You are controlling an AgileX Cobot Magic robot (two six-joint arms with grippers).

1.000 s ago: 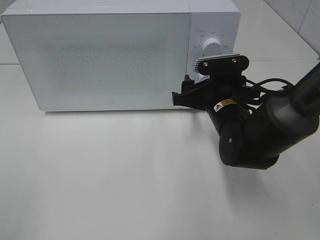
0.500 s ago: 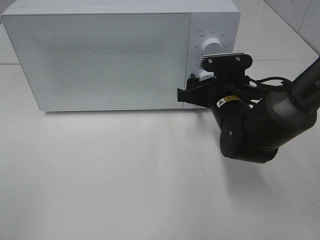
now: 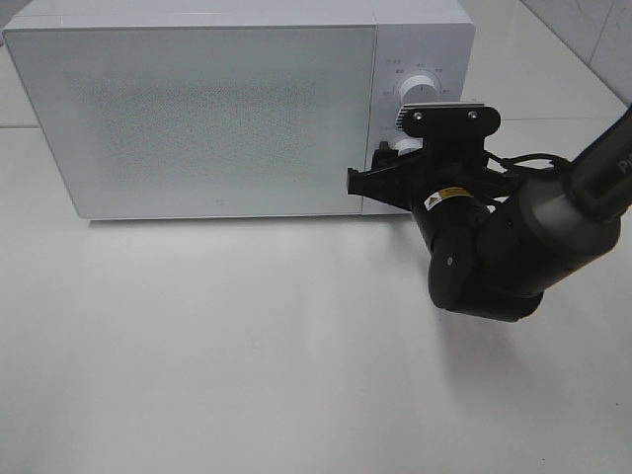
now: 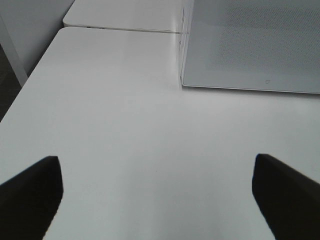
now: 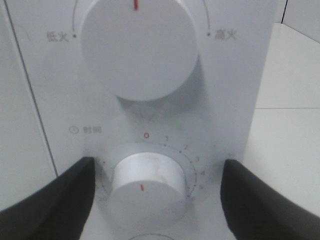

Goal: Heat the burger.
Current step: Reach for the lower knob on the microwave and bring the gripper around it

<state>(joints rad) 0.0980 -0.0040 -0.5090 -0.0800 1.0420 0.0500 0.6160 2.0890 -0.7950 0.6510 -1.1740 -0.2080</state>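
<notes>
The burger is out of view. The white microwave (image 3: 197, 109) stands with its door shut. My right gripper (image 3: 380, 170) is up against the microwave's control panel, below the upper knob (image 3: 420, 91). In the right wrist view my right gripper (image 5: 157, 200) is open. Its dark fingers (image 5: 55, 200) flank the lower timer knob (image 5: 145, 185), with a gap on each side. The red mark of the upper knob (image 5: 139, 47) is at its top. My left gripper (image 4: 157, 195) is open over bare table, with nothing between its fingers.
The microwave's front corner (image 4: 182, 82) stands ahead of the left gripper. The white table (image 3: 247, 346) stretches out in front of the microwave. The table's left edge (image 4: 30, 75) drops off beside the left gripper. A seam (image 3: 553, 120) runs across the tabletop on the right.
My right gripper has moved a little up and to the right onto the control panel, around the lower knob, and its fingers have narrowed slightly. The left gripper has not moved.
</notes>
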